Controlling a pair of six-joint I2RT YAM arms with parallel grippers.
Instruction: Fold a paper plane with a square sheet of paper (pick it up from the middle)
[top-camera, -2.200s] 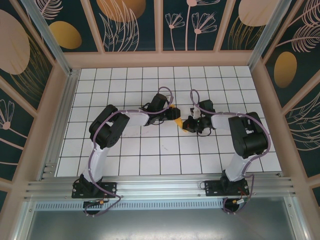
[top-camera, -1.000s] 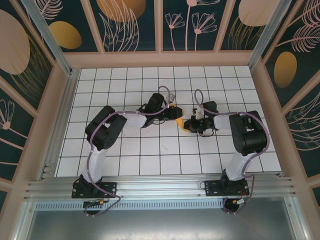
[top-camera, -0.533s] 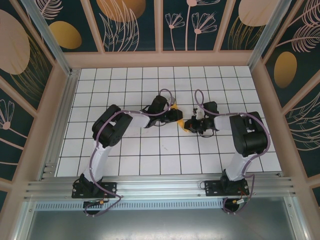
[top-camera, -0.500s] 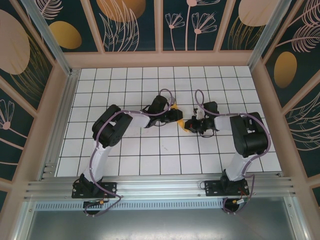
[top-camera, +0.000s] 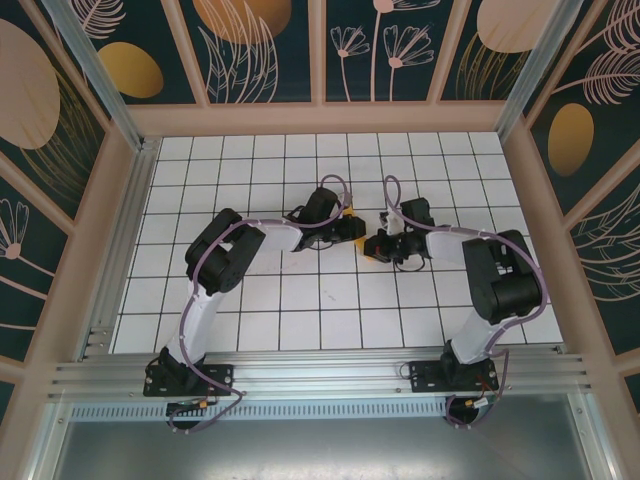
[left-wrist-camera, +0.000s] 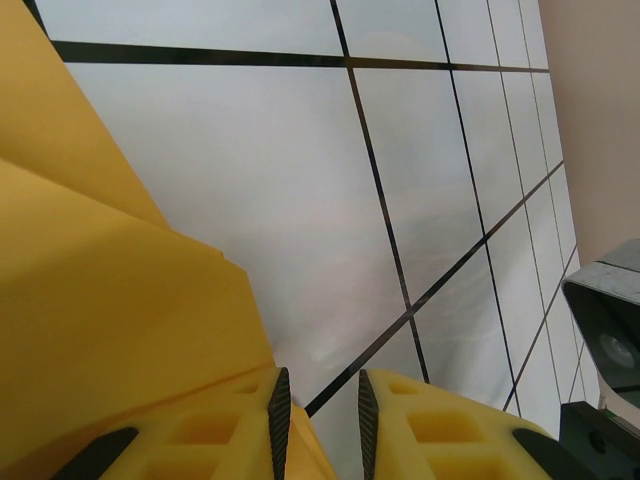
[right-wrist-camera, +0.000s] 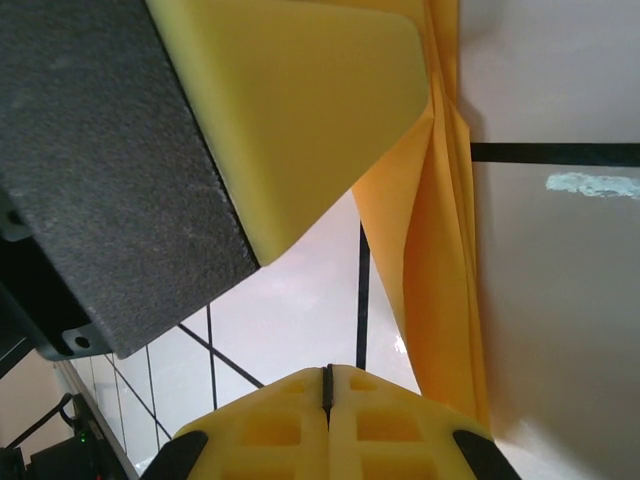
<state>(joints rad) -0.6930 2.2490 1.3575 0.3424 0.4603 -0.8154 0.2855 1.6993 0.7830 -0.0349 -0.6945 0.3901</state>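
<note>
Between the pads of the left gripper: a narrow slot stood open, with white tile and a black grid line showing through it and nothing visibly caught in it.
Left finger's outer side: the orange sheet of paper lay against it in flat, overlapping folded layers, spreading away to the left in the left wrist view.
Right gripper: the two yellow fingers were pressed flush together along a thin seam, and no paper showed in that seam.
Beside the right fingers: the sheet hung just to the right as a long creased fold; whether it touched the finger I cannot tell.
Above the fold in the right wrist view: a broad yellow finger on a dark grey gripper body sat over the sheet's upper part.
Where the sheet was: at the middle of the table, in the small gap between the two grippers, mostly covered by them from above.
Grippers from above: the left one and the right one nearly met tip to tip, the arms bent inward from bases at the near edge.
Surface: a white table ruled into square tiles by thin black lines, slightly glossy.
Near edge: aluminium rails ran left to right, carrying both bases.
Room: a pale wooden frame boxed the table on the left, right and far sides.
Walls: dark teal panels printed with pale flowers, leaves and orange ovals.
</note>
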